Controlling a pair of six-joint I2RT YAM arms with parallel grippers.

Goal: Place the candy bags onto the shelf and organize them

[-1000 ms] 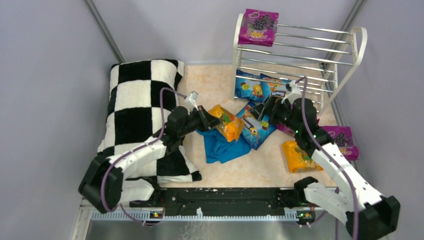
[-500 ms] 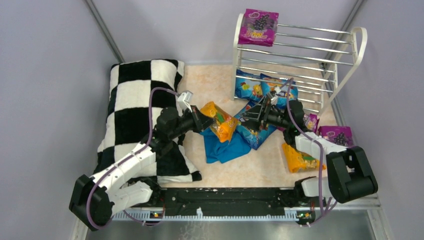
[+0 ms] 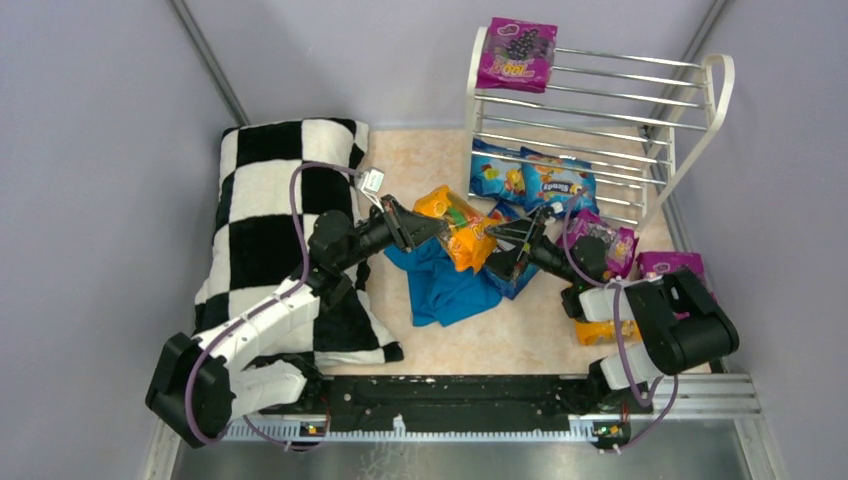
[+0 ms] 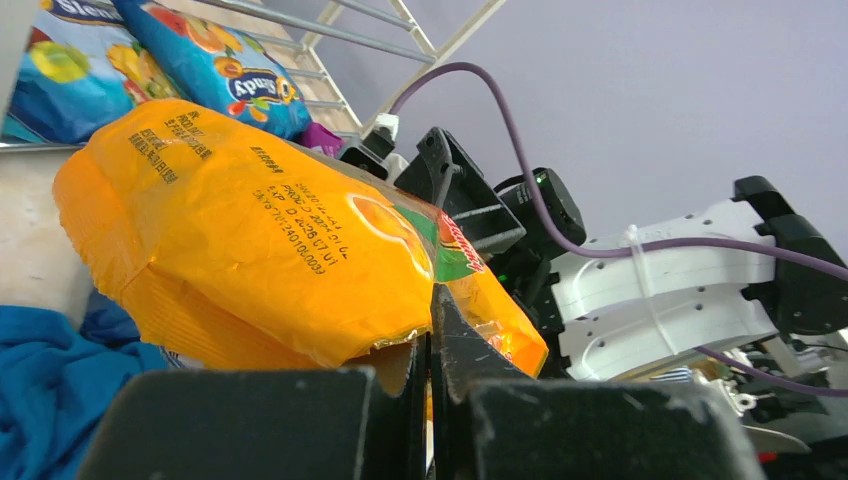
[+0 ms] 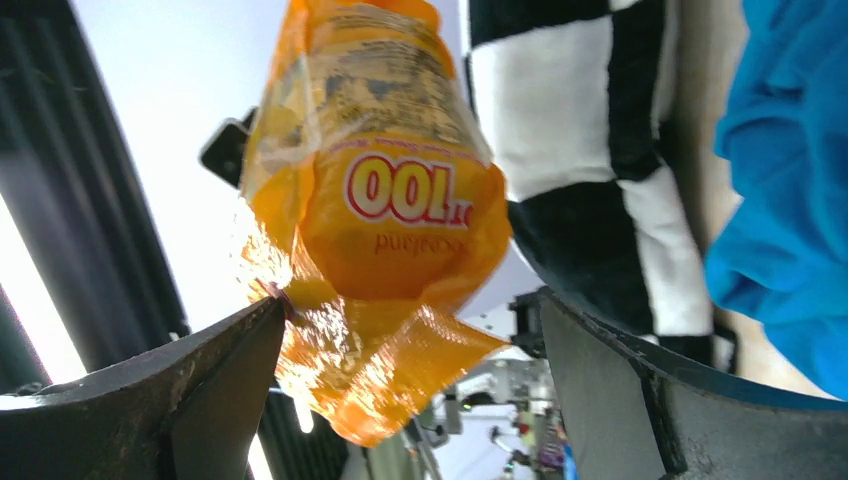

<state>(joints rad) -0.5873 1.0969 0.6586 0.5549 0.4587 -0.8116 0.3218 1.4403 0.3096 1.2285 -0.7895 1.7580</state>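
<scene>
My left gripper (image 3: pixel 422 226) is shut on the end of an orange candy bag (image 3: pixel 457 228) and holds it above the teal cloth; the wrist view shows the jaws (image 4: pixel 430 345) pinching the seam of the bag (image 4: pixel 250 220). My right gripper (image 3: pixel 503 252) is open and points left at the bag. In the right wrist view the bag's crimped end (image 5: pixel 385 350) hangs between the spread fingers of that gripper (image 5: pixel 410 310). The white shelf (image 3: pixel 640 110) stands at the back right, with a purple bag (image 3: pixel 517 53) on top and two blue bags (image 3: pixel 530 175) on the lowest tier.
A teal cloth (image 3: pixel 448 288) lies under the grippers, with a blue bag (image 3: pixel 516 278) at its right edge. Purple bags (image 3: pixel 602 240) (image 3: pixel 672 266) and an orange bag (image 3: pixel 592 328) lie by the right arm. The checkered pillow (image 3: pixel 270 215) fills the left side.
My left gripper has carried the orange bag up. My right arm has folded back, and its gripper has swung left until its open jaws are around the bag's end.
</scene>
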